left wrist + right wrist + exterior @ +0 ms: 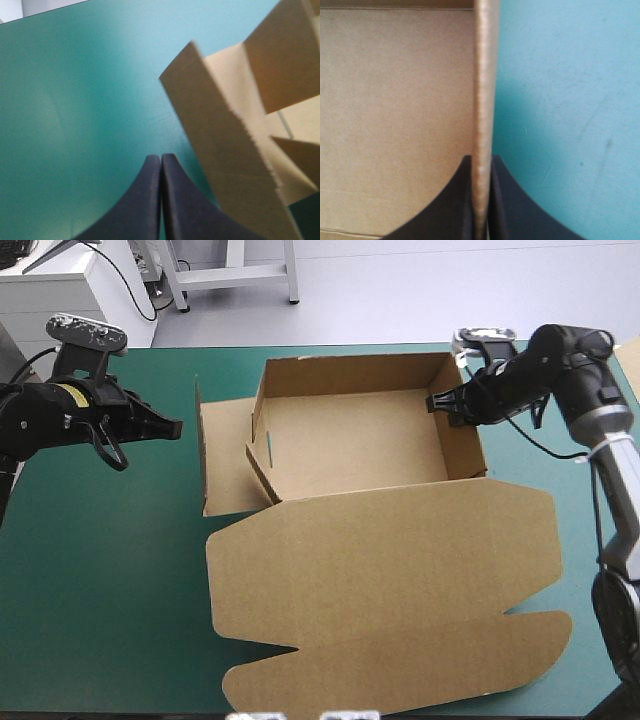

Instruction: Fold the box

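The brown box (350, 430) stands as an open tray in the middle of the table, with its far and right walls raised. Its lid (390, 550) lies flat toward the front edge. On the left, a side flap (225, 455) lies low with its outer panel (225, 150) tilted up. My right gripper (440, 402) is shut on the box's right wall (485, 75) from above, one finger inside and one outside. My left gripper (172, 427) is shut on nothing and hovers just left of the flap's upright edge, its tips (161, 159) over bare cover.
The teal-green cover (100, 570) shows bare to the left of the box and in a strip on the right (570, 100). The lid's tuck flap (400, 670) reaches close to the table's front edge.
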